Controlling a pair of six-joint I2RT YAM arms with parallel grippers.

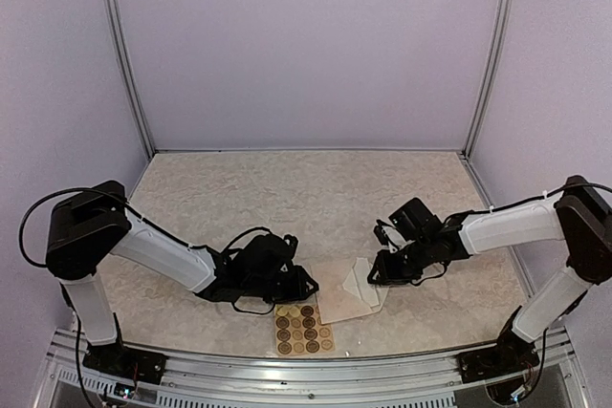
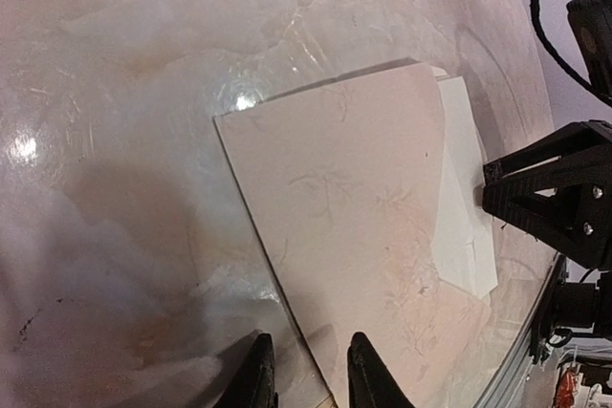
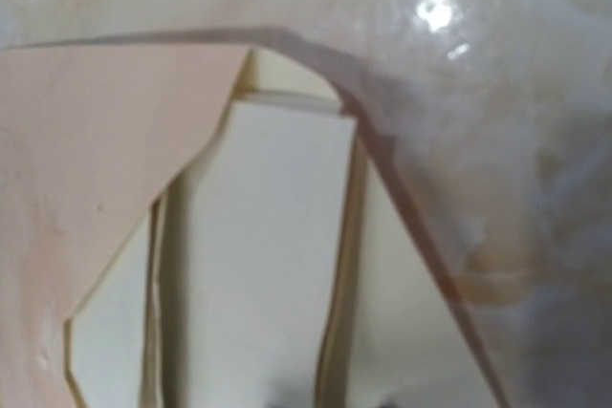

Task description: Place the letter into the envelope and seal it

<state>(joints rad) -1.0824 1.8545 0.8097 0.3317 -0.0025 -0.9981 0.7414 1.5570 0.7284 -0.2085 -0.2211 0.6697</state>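
Lower left of centre, our left pincer (image 1: 304, 286) is down low, jaws slightly apart astride the left edge of the envelope (image 1: 339, 305). Stickers (image 1: 303, 329) lie just below. The envelope lies flat on the surface (image 1: 287, 198), with the letter (image 3: 268, 255) showing at its right end. Our right pincer (image 1: 375, 276) hangs there, its jaws slightly apart.

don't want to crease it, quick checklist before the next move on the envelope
1. flap open: ok
2. letter fully inside envelope: not ok, much of it shows at the mouth
3. left gripper holding envelope: not ok, jaws apart astride its corner
4. right gripper holding letter: not ok
5. stickers beside envelope: ok
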